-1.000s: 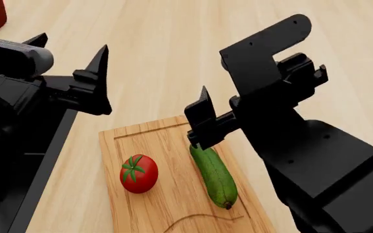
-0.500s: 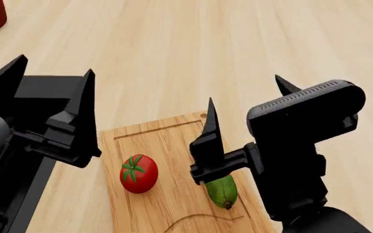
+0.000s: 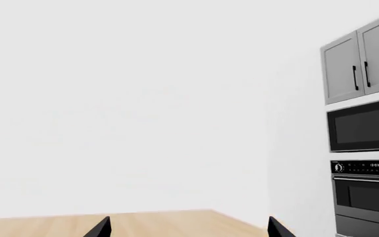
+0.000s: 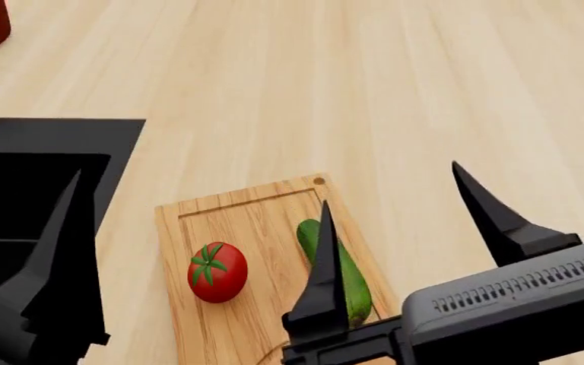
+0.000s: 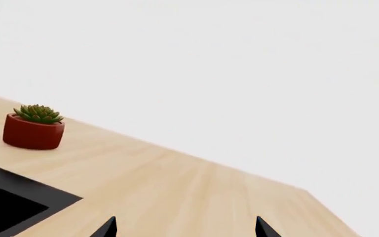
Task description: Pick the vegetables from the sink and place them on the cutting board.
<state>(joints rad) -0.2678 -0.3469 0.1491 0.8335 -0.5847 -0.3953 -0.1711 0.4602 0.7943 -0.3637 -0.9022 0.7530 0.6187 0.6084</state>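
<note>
Two vegetables on cutting board [image 4: 241, 220], apart: tomato [image 4: 217, 271], round, smooth, bruisable, best taken across its middle; cucumber [image 4: 334, 268], stiff, slim, best taken mid-length. Sink [image 4: 39, 163] beside board on tabletop [image 4: 353, 84]. Left tool [image 4: 54, 274] and right tool [image 4: 404, 251]: spread wide, empty.

A spiky green succulent in a round red pot [image 5: 34, 129] stands on the pale wood countertop [image 4: 373, 91]; grey wall cabinets [image 3: 364, 66] hang above what looks like a black microwave [image 3: 364, 126].
</note>
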